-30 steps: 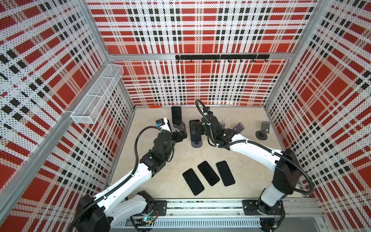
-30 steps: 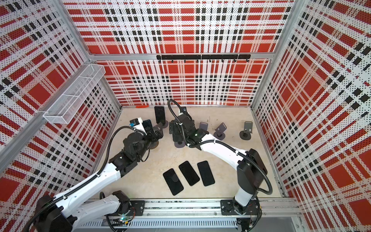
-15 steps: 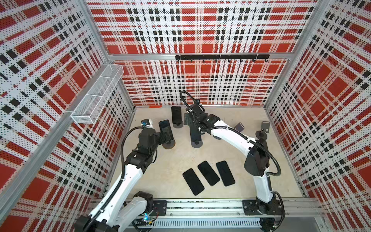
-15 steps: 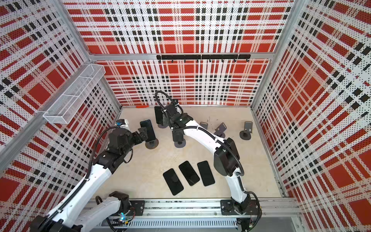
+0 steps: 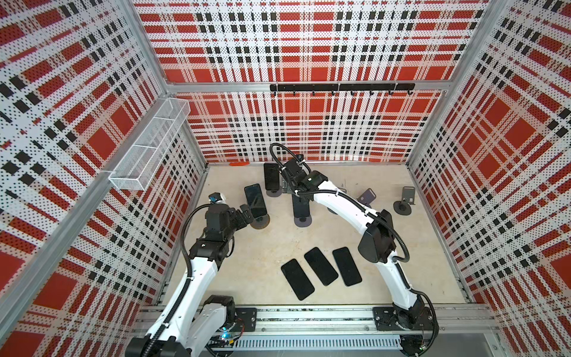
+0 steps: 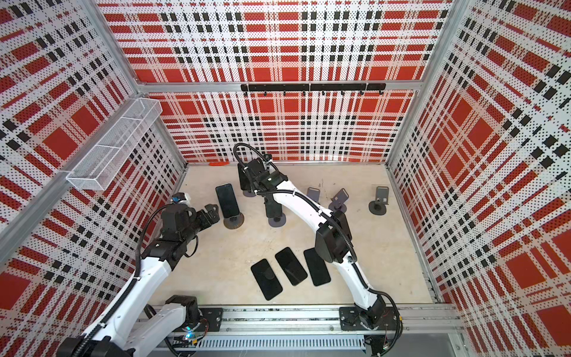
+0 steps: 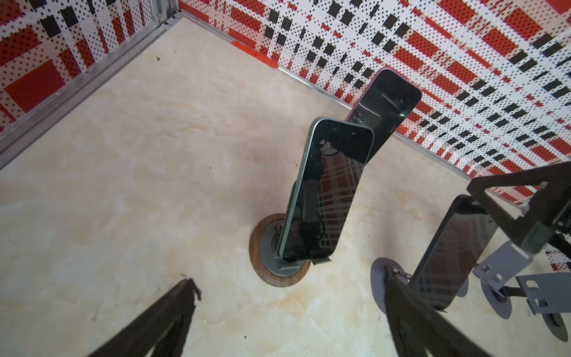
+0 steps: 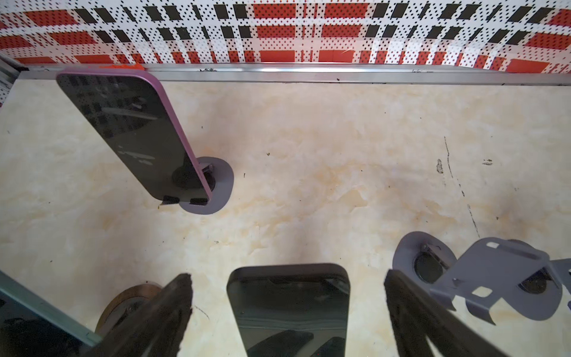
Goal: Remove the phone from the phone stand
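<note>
Holding the left gripper (image 7: 292, 279) spread wide, pinching nothing. Pointing it at the green-edged phone (image 7: 327, 197), straight ahead of the fingers (image 7: 170, 315) and clear of both in the left wrist view. Seeing that phone leaning back on the wood-based stand (image 7: 262, 272), lower edge sitting in the stand's lip, the round base lying just past the fingertips.

Holding the right gripper (image 8: 287, 276) spread wide too, gripping nothing. Framing the top edge of the dark phone (image 8: 289, 309) between its fingers (image 8: 160, 309) in the right wrist view, with a gap on either side (not possible to tell whether the fingertips are level with that edge or above it). Finding this phone propped on a grey stand (image 5: 302, 221), right under the gripper in both top views.

Showing, ahead of the right gripper and off to one side, the purple-edged phone (image 8: 133, 133) leaning on the rear grey stand (image 8: 216, 185) near the back wall (image 8: 278, 31). Showing on the opposite side an empty stand (image 8: 494, 272), close beside one fingertip, with two further empty stands (image 6: 381, 197) beyond it, away from both grippers.

Catching the right gripper's finger frame in the left wrist view as well, off to the side of the left gripper, above the dark phone.

Spotting three flat phones (image 5: 320, 265) lying side by side on the floor (image 5: 262, 253), well behind both grippers, toward the arm bases.
</note>
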Available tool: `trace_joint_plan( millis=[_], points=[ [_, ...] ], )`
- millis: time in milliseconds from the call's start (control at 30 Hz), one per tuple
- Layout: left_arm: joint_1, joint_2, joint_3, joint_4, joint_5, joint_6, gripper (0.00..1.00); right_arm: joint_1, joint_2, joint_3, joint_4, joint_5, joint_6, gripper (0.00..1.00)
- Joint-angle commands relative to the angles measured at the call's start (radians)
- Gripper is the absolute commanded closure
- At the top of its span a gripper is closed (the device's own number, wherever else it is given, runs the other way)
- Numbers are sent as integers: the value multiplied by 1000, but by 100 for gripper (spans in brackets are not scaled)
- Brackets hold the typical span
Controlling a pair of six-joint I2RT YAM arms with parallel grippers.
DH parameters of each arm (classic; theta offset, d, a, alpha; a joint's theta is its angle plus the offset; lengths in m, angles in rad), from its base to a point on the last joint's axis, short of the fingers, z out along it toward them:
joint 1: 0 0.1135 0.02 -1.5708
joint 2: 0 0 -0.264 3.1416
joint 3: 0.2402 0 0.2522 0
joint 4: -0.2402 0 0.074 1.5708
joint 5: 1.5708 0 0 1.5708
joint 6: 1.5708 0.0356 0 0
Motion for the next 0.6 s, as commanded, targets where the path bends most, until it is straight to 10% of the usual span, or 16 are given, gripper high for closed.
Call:
trace_joint_plan(
  millis=[0, 567],
  points=[
    [6, 0, -1, 35, 31, -8, 2, -5, 19, -4, -16, 19, 30, 0],
    [14, -25, -10, 37, 12, -14, 2, -9, 49, -14, -26, -24, 29, 5]
  ],
)
